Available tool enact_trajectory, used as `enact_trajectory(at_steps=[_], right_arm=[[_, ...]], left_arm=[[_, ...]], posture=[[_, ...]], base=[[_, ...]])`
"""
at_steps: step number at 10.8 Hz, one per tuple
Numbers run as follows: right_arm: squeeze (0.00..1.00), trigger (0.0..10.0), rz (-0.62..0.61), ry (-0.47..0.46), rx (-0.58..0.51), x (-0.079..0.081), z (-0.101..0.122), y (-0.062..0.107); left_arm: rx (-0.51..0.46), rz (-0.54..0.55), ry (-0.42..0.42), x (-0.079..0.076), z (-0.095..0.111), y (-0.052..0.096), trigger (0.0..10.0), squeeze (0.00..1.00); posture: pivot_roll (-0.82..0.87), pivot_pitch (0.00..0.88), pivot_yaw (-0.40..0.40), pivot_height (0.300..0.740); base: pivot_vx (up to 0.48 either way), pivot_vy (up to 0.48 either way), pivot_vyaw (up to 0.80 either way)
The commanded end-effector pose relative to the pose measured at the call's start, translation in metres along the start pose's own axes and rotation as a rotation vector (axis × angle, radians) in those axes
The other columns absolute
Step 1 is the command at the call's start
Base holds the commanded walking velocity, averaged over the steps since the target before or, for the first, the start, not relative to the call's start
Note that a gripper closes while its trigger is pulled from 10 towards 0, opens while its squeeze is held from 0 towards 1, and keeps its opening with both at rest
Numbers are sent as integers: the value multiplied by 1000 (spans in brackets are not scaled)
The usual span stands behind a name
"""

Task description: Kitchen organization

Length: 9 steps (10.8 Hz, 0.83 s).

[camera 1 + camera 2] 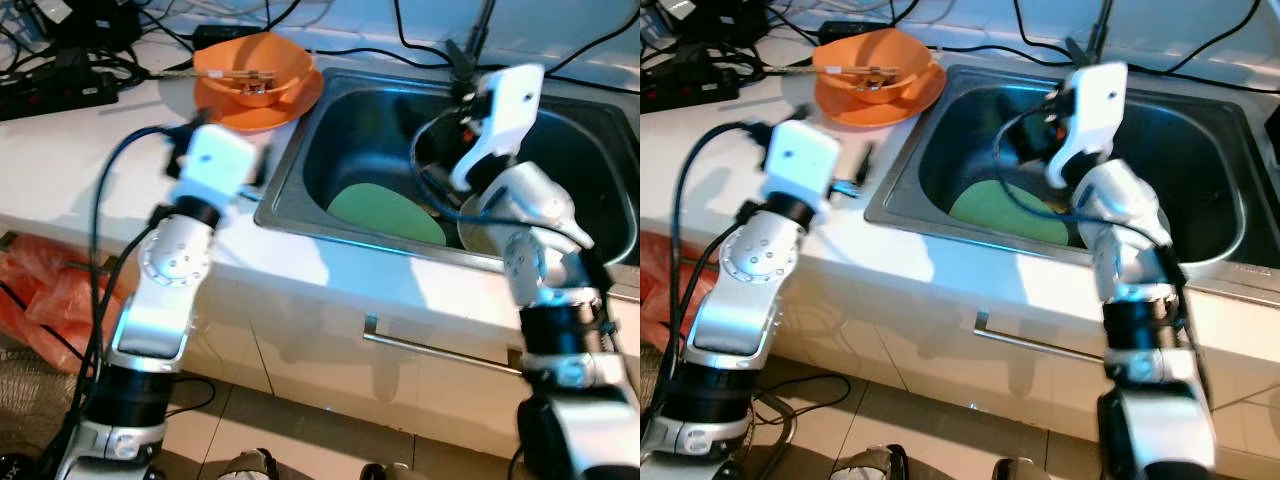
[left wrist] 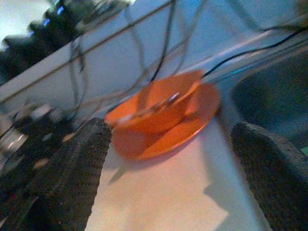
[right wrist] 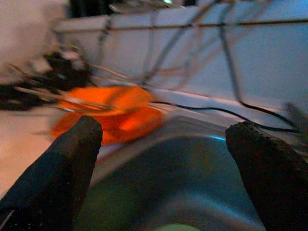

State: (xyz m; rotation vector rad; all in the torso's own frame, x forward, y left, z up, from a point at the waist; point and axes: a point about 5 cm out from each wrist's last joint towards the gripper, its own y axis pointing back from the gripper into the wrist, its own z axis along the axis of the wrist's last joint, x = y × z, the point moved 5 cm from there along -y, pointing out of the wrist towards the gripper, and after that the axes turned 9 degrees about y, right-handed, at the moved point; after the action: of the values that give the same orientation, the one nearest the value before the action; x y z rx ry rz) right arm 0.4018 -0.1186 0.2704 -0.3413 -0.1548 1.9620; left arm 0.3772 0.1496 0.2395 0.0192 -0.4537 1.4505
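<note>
An orange bowl with utensils in it sits on an orange plate on the white counter, just left of the steel sink. A green plate lies flat on the sink's bottom. My left gripper is over the counter in front of the orange dishes, open, with nothing between its fingers. My right gripper hovers over the sink, open and empty, and looks across the basin toward the orange bowl.
A power strip and tangled black cables lie along the counter's back. The faucet rises behind the sink. A pale bowl rests in the sink behind my right arm. An orange plastic bag lines a mesh bin at left.
</note>
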Motion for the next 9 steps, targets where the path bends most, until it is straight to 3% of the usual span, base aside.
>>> enact_trajectory(at_steps=[1, 3, 5, 7, 9], right_arm=[[0, 10000, 46, -25, -24, 15, 7, 3], [0, 10000, 62, -24, -50, 29, 9, 11], [0, 10000, 39, -58, -12, 33, 1, 13], [0, 10000, 28, -73, -18, 30, 4, 15], [0, 10000, 21, -68, -20, 27, 6, 15]], left_arm=[[17, 51, 1, 10, -10, 1, 10000, 0], [32, 98, 48, 16, -18, 3, 10000, 0], [12, 139, 90, 24, -15, 1, 10000, 0], [11, 174, 129, 32, -13, -2, 10000, 0], [24, 212, 165, 37, -14, -3, 10000, 0]], posture=[[64, 113, -8, 740], [66, 121, 1, 740], [61, 125, 7, 740], [53, 129, 6, 740], [53, 129, 3, 740]], base=[[0, 0, 0], [0, 0, 0], [0, 0, -619], [0, 0, -775], [0, 0, 0]])
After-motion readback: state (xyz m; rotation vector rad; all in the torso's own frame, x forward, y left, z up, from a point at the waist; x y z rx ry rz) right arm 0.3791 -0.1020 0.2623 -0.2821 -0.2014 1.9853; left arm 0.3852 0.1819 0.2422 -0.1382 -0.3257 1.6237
